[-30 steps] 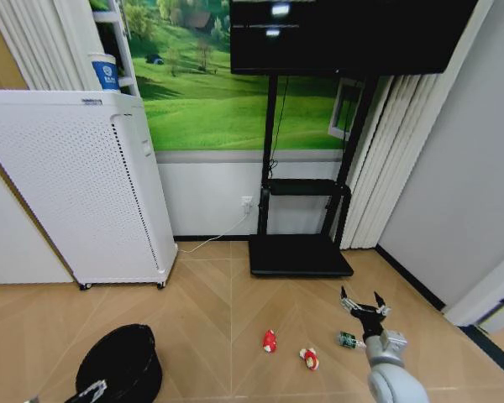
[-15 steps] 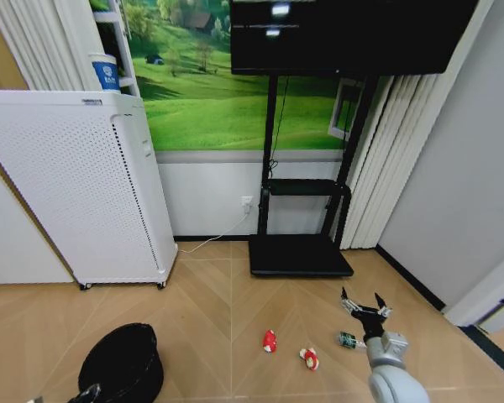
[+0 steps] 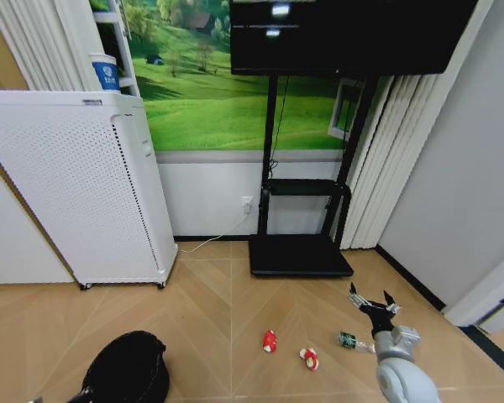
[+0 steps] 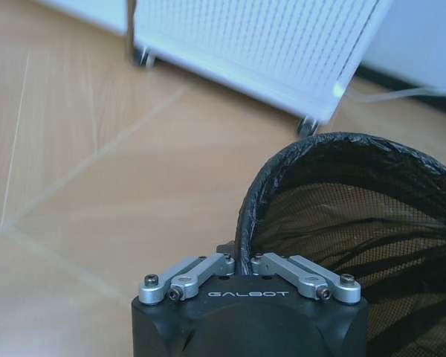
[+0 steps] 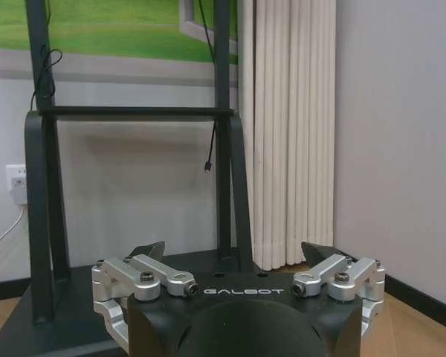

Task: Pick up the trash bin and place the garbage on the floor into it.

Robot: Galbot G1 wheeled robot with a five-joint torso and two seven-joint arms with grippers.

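Note:
The black mesh trash bin [image 3: 126,371] sits low at the left on the herringbone floor [image 3: 218,302]. In the left wrist view my left gripper [image 4: 241,259] is shut on the bin's rim [image 4: 312,145], with the mesh inside open to view. The garbage lies right of centre: a red piece [image 3: 270,341], a red-and-white piece [image 3: 309,358] and a small green bottle [image 3: 347,340]. My right gripper [image 3: 371,300] hangs open just right of and above the bottle, its fingers spread. In its own wrist view the right gripper [image 5: 236,253] faces the TV stand with nothing between its fingers.
A tall white perforated appliance [image 3: 84,185] on wheels stands at the left wall. A black TV stand base [image 3: 301,254] lies behind the garbage, with a curtain [image 3: 378,159] beside it. A dark strip [image 3: 416,290] runs along the right wall. A white cable [image 3: 210,242] trails by the socket.
The trash bin has shifted a little to the right and lower in the head view. The right gripper has drifted slightly right. The garbage has not moved.

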